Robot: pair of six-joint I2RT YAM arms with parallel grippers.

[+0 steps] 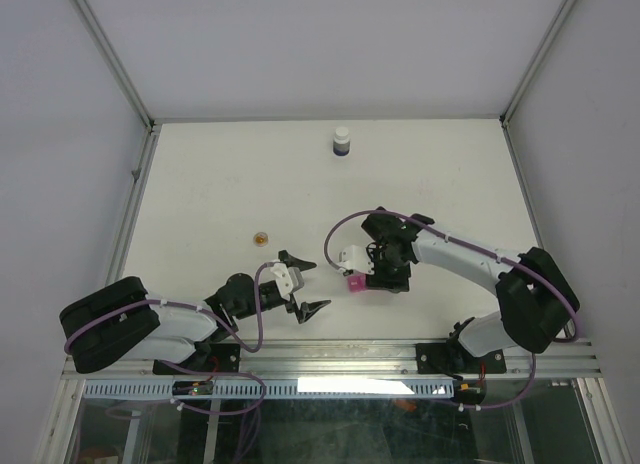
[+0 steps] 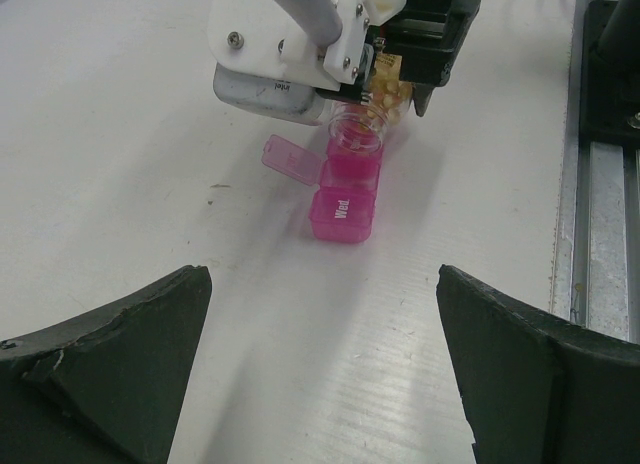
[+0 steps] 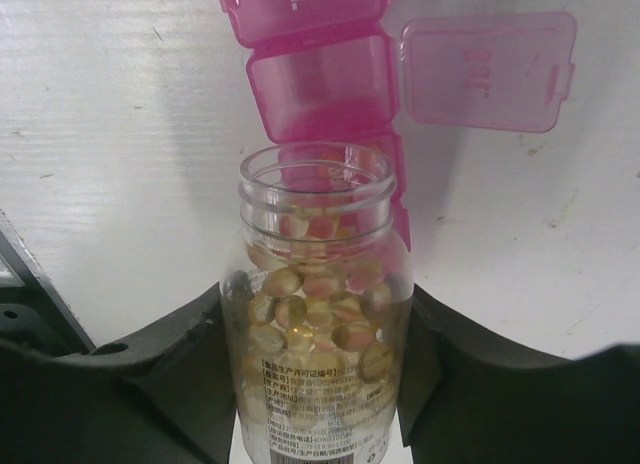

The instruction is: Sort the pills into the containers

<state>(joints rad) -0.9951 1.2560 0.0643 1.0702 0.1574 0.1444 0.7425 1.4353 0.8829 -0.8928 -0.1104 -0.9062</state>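
Right gripper point(image 3: 320, 384): I see it clamped around the clear bottle point(image 3: 316, 234).
Pills point(image 3: 310, 309): inside that bottle, between the gripper's fingers point(image 3: 140, 384), mouth just over the pink containers point(image 3: 320, 79).
Containers: on the worktop point(image 1: 220, 184), one lid point(image 3: 487, 69) open.
Left gripper point(image 1: 316, 284): spread wide, holding nothing.

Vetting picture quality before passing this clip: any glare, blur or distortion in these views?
Top external: even light, soft shadows, a glare strip below the front rail. Left wrist: the pink organiser is sharp, "Wed" readable; the left end effector looms dark and soft-edged. Right wrist: the clear bottle sits close, its label sharp, the organiser warped through the glass.
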